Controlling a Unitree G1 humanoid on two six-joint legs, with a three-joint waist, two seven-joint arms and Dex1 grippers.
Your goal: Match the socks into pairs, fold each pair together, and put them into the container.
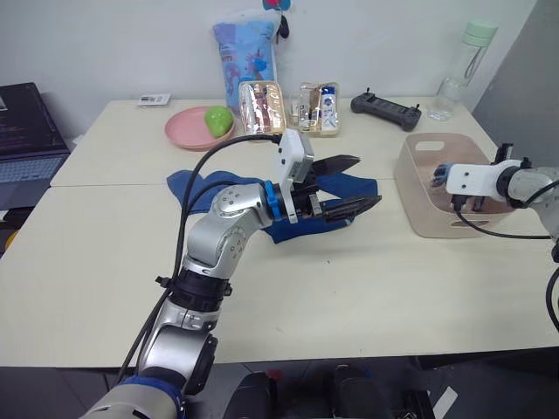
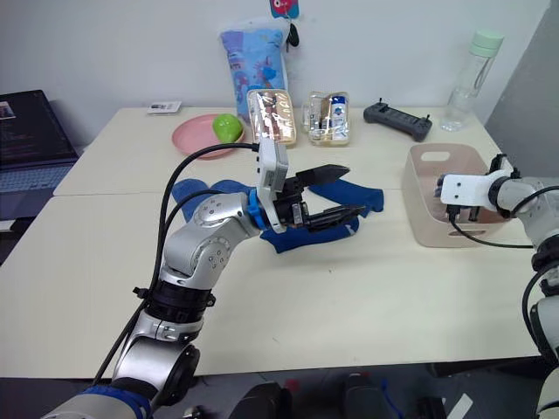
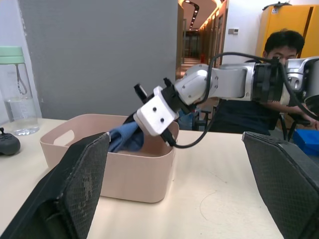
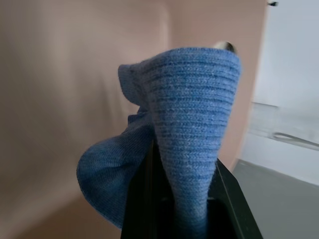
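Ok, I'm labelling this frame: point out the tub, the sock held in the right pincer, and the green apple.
pink-beige tub (image 1: 417, 206), left eye view: near outer wall.
light blue sock (image 4: 192, 104), right wrist view: ribbed fold above the pincer.
green apple (image 2: 227, 127), right eye view: its middle, on the pink plate.

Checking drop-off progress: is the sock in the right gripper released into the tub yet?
Not released. The right gripper is shut on the blue sock, holding it inside the pink tub, above its floor.
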